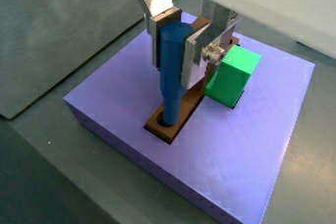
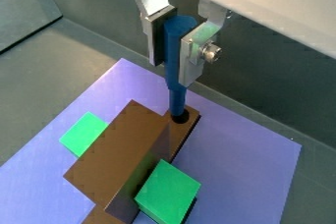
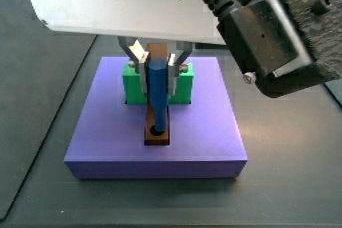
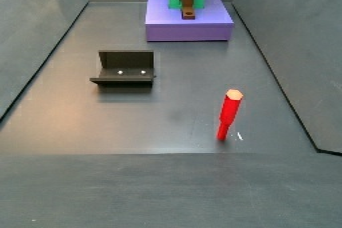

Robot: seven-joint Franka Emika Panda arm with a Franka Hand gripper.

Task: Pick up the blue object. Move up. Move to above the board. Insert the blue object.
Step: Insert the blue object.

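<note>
The blue object [image 1: 171, 71] is a thin blue peg standing upright, and my gripper [image 1: 176, 59] is shut on its upper part. Its lower tip is just over the round hole at the end of the board [image 1: 192, 104], a narrow brown plank lying on the purple slab [image 1: 118, 110]. In both wrist views the silver fingers [image 2: 199, 43] clamp the peg [image 2: 176, 76] from both sides over the board [image 2: 125, 159]. In a side view the gripper [image 3: 158, 68] hangs over the slab with the peg [image 3: 158, 100] reaching down to the board [image 3: 158, 140].
A green block [image 1: 237, 76] straddles the board's far part on the slab [image 3: 201, 147]. On the grey floor stand the dark fixture [image 4: 124, 69] and a red peg [image 4: 230, 115], upright, well away from the slab [image 4: 187, 24]. Walls ring the floor.
</note>
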